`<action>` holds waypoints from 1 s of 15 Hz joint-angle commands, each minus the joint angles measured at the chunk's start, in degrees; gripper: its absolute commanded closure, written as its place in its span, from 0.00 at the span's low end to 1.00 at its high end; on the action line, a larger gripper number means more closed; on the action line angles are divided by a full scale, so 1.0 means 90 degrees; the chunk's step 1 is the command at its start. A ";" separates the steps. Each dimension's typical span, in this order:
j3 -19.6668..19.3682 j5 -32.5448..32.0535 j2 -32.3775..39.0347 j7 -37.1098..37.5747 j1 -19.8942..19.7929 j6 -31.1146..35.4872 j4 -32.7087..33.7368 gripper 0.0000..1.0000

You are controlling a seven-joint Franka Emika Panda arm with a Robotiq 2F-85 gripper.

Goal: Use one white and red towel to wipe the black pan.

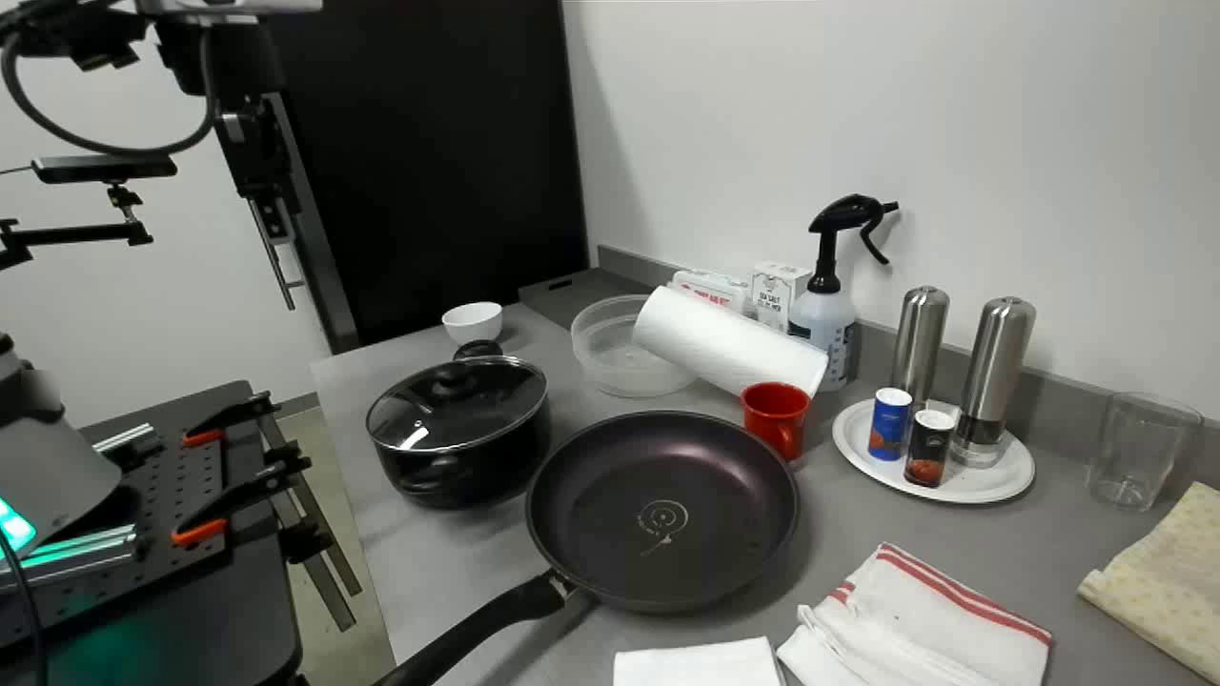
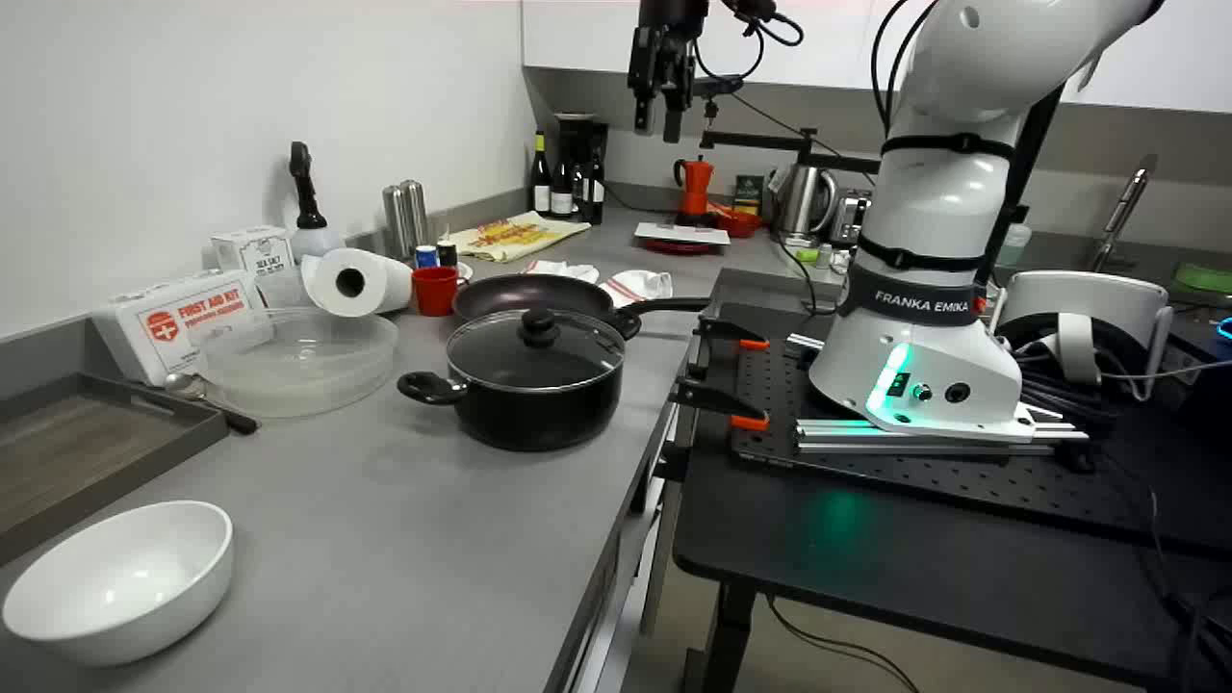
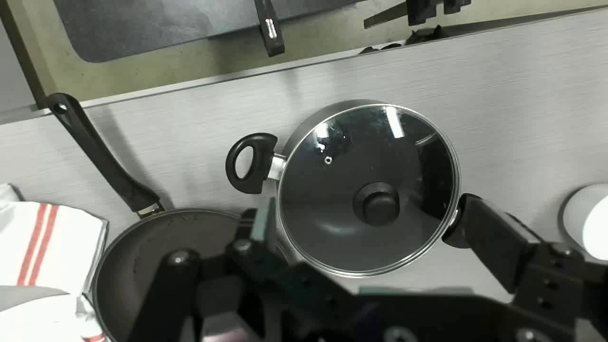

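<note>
The black pan [image 1: 658,514] sits upright on the counter with its inner face up; it also shows in an exterior view [image 2: 539,292], partly behind the pot, and in the wrist view [image 3: 142,275]. A white and red towel [image 1: 953,610] lies folded beside it, and a second one [image 1: 701,664] is cut by the frame edge. Both towels also show in an exterior view [image 2: 563,271] [image 2: 640,287], and in the wrist view red stripes show on a towel [image 3: 57,247]. My gripper [image 2: 658,125] is open, empty and high above the counter; its fingers are wide apart in the wrist view [image 3: 368,209].
A black lidded pot [image 3: 370,190] stands right beside the pan, below my gripper. A red mug [image 1: 777,414], a paper towel roll [image 1: 729,338], a plastic container [image 1: 620,353] and a plate with shakers [image 1: 1001,476] stand behind. A beige cloth [image 1: 1163,581] lies farther off.
</note>
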 commanded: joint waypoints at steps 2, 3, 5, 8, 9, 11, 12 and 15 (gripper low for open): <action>0.0046 0.0035 0.0010 -0.0028 -0.0046 -0.0013 0.0009 0.00; 0.0046 0.0035 0.0013 -0.0028 -0.0046 -0.0013 0.0009 0.00; 0.0046 0.0035 0.0014 -0.0028 -0.0046 -0.0013 0.0009 0.00; 0.0055 0.0065 0.0102 -0.0026 -0.0003 0.0018 0.0063 0.00; 0.0077 0.0089 0.0189 0.0017 0.0016 0.0048 0.0121 0.00; 0.0122 0.0168 0.0528 0.0132 0.0073 0.0157 0.0348 0.00; 0.0160 0.0185 0.0806 0.0253 0.0081 0.0317 0.0519 0.00; 0.0225 0.0235 0.1709 0.0623 0.0055 0.0673 0.1077 0.00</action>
